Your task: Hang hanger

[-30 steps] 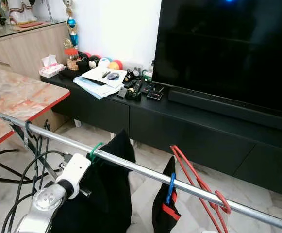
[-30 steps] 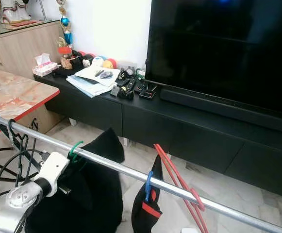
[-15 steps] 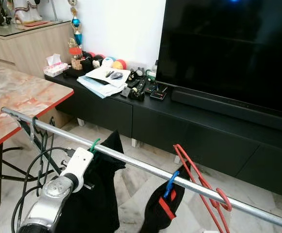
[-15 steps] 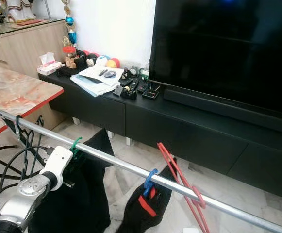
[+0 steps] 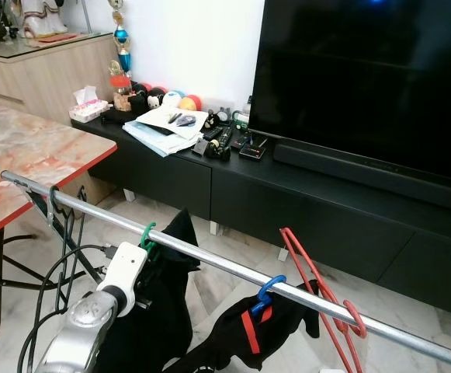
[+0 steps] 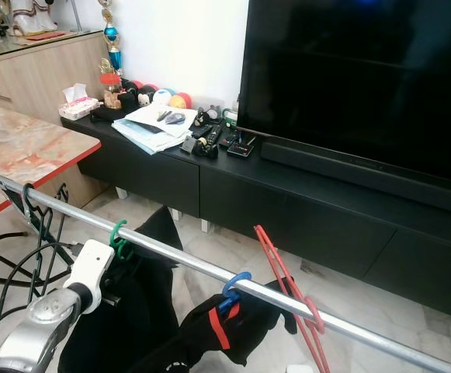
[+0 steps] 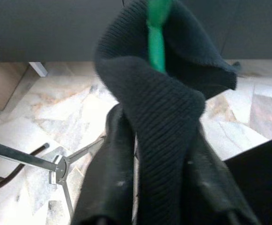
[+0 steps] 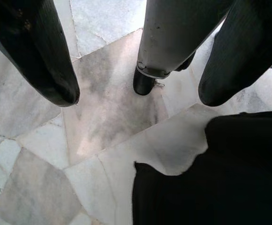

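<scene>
Green plastic hanger (image 5: 147, 234) with its black knit garment (image 7: 164, 117) already hooks the silver metal rail (image 5: 209, 264); your left hand (image 5: 136, 291) beside it, grip untellable, just needs withdrawing.

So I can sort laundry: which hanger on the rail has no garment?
The red hanger, farthest right on the rail; the green hanger and blue hanger carry black clothes.

Shiny metal rail (image 5: 209, 260); knitted black cloth garment (image 7: 164, 117); glossy plastic green hanger (image 7: 157, 33); polished marble floor (image 8: 103, 117)
</scene>
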`<state>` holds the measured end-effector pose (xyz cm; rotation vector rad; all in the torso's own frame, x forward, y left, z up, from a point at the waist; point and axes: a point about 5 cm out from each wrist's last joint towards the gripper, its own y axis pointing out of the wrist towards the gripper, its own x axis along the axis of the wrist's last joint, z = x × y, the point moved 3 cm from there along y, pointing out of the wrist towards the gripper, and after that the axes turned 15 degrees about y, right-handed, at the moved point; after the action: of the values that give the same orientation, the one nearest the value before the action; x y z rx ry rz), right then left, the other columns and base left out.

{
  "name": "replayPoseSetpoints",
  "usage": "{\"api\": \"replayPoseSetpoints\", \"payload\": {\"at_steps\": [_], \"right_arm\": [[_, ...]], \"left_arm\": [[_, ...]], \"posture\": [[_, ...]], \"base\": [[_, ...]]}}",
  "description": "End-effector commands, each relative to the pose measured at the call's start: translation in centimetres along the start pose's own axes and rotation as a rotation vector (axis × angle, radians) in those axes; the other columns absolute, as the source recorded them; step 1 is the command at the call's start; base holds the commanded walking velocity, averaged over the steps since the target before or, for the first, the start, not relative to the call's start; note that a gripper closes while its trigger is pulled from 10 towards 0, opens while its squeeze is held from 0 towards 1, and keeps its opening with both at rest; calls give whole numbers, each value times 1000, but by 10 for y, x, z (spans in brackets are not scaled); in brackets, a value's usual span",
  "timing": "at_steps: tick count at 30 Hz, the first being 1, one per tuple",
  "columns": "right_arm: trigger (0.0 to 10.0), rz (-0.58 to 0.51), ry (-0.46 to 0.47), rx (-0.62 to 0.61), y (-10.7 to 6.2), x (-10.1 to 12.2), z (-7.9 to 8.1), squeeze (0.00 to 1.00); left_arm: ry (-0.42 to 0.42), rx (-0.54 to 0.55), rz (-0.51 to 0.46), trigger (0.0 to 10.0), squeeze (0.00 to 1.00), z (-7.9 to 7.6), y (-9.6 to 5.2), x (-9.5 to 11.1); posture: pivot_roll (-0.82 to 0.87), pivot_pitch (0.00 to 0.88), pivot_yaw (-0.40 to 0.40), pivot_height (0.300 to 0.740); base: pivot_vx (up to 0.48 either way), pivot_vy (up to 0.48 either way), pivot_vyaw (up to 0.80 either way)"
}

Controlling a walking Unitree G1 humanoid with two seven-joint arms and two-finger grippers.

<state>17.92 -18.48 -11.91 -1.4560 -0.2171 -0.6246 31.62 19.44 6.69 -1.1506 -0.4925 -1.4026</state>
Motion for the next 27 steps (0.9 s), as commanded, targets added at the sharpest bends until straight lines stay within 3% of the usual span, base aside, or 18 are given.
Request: {"api": "replayPoseSetpoints", "payload": {"at_steps": [1,8,12,17,20,23,25,26,27], "right_arm": [[10000,-2,6,-5,0,1,-3,0],[10000,0,5,-17,-3,1,-17,0],[10000,2,2,-18,-3,0,-19,0],[10000,3,0,-13,-2,0,-14,0],[10000,3,-5,-1,0,1,-1,0],[10000,3,-6,2,0,1,2,0],[10000,3,-9,8,1,2,5,0],[10000,3,-9,8,1,2,5,0],[10000,3,-10,9,1,2,5,0]], "left_arm": [[-24,0,-28,10000,1000,4,-7,5],[-36,-3,-93,10000,1000,7,-22,17],[-35,-94,-128,10000,1000,-5,-42,20],[-61,-166,-137,10000,1000,-14,-62,16],[-106,-268,-136,10000,1000,-21,-87,14],[-133,-308,-134,10000,1000,-23,-94,12],[-177,-445,-87,10000,949,-27,-116,3],[-177,-445,-87,10000,949,-27,-116,3],[-163,-477,-63,10000,0,-27,-121,-2]], "posture": [[109,0,-16,740],[113,0,-12,740],[115,0,-8,740],[116,0,-7,740],[121,0,-7,740],[128,0,-9,740],[136,0,-12,740],[136,0,-12,740],[135,0,-12,740]], "base": [[0,0,0],[0,0,0],[0,0,0],[0,0,0],[0,0,0],[0,0,0],[0,0,0],[0,0,0],[0,0,0]]}}
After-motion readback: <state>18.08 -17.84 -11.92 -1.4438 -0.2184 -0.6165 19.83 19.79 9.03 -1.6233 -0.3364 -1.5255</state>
